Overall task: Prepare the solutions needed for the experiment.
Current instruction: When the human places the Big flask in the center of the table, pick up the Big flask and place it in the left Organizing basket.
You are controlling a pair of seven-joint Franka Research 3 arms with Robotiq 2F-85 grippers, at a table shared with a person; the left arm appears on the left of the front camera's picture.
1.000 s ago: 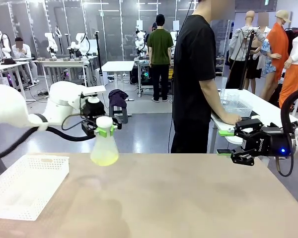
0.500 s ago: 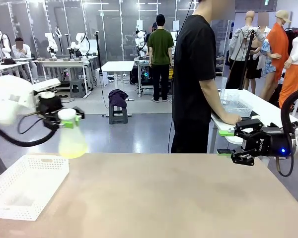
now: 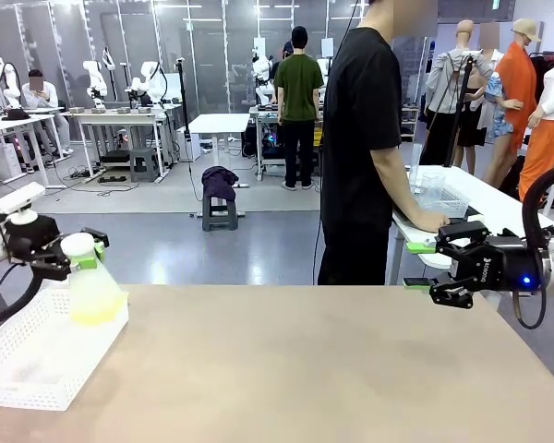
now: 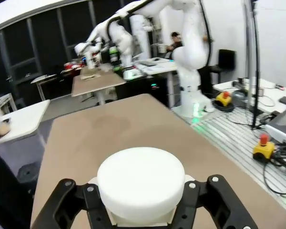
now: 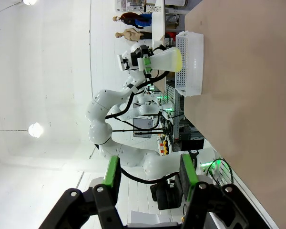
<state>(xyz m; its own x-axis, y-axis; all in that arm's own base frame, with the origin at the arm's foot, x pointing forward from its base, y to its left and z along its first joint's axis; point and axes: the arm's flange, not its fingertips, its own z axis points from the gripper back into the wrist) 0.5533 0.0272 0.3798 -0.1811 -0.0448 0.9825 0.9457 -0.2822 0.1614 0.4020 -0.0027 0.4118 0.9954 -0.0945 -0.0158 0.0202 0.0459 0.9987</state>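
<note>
Flask (image 3: pixel 93 288) of pale yellow solution (image 3: pixel 98 310) hangs over my white basket (image 3: pixel 37 369) at the table's left, left tool (image 3: pixel 81 254) clamped on its neck. Right tool (image 3: pixel 452 268) waits half-open, empty. Next, I reckon, lower gently into the basket.

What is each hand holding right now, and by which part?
Left hand grips the capped flask of yellow solution by its neck. Right hand holds nothing.

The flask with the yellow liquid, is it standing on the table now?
No, the flask hangs in the air above the white basket, held at its neck by the left gripper.
</note>
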